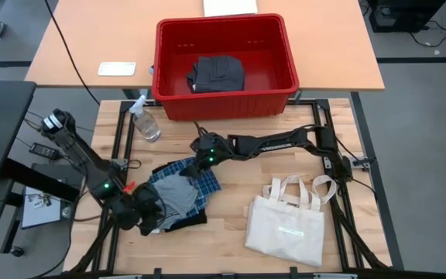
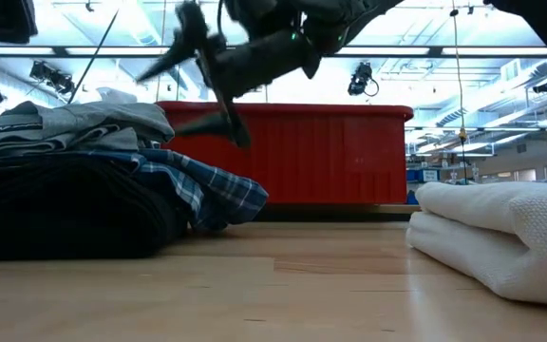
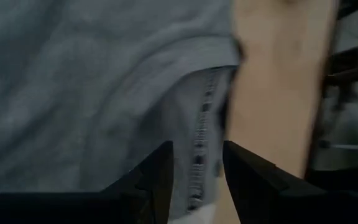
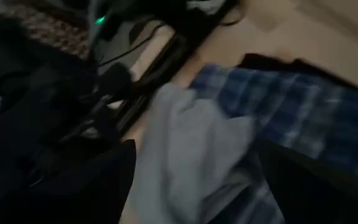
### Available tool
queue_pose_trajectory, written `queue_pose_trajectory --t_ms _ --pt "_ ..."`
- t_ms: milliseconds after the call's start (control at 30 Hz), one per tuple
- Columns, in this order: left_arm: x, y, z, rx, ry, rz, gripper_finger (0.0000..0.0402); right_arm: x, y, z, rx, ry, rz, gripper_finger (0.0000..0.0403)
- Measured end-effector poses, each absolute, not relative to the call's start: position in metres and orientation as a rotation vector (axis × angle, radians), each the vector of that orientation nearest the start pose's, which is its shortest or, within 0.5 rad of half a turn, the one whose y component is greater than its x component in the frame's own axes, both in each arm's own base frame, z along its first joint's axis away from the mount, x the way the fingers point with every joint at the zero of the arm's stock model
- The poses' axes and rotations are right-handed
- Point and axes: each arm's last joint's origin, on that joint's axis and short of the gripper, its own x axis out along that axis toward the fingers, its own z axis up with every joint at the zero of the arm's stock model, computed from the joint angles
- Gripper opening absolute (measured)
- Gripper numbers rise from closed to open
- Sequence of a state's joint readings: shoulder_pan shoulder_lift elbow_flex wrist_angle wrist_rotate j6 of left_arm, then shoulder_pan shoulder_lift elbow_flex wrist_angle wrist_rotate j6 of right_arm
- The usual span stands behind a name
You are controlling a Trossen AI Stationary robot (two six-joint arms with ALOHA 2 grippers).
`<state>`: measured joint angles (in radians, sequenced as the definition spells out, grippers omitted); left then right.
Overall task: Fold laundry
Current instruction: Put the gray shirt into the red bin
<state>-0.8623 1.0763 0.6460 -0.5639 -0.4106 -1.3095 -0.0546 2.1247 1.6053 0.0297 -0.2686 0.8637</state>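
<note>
Soft grey garment [image 1: 178, 191] rumpled atop plaid shirt [image 1: 204, 183].

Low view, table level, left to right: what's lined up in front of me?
Laundry pile, black at the bottom, plaid and grey on top → red bin farther back → folded cream tote bag. A claw hangs above the pile's right edge.

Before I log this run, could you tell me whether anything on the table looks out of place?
The laundry pile is a rumpled heap, with the plaid shirt spilling out sideways. One dark grey garment already lies in the red bin. Nothing looks spilled or damaged.
</note>
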Motion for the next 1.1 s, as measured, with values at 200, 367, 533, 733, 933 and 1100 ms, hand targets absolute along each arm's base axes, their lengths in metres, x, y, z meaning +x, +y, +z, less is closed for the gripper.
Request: queue_pose_trajectory --t_ms 200,367,533,733,933,1100 --pt "0.142 -0.147 0.191 -0.539 0.939 0.220 0.0144 0.494 -0.021 0.202 0.921 0.528 -0.051 0.0345" --pt "0.148 -0.152 0.177 -0.484 0.965 0.246 0.0144 0.507 -0.019 0.185 0.938 0.558 -0.049 0.0345" --pt "0.155 -0.152 0.171 -0.492 0.976 0.270 0.0144 0.516 -0.017 0.174 0.984 0.610 -0.035 0.0345" --pt "0.159 -0.149 0.171 -0.495 0.981 0.280 0.0144 0.519 -0.007 0.175 1.038 0.666 -0.001 0.0345" --pt "0.159 -0.148 0.170 -0.494 0.981 0.286 0.0144 0.525 0.014 0.208 1.058 0.713 0.039 0.0345" --pt "0.159 -0.148 0.170 -0.503 0.981 0.292 0.0144 0.523 0.024 0.230 1.021 0.768 -0.030 0.0345"
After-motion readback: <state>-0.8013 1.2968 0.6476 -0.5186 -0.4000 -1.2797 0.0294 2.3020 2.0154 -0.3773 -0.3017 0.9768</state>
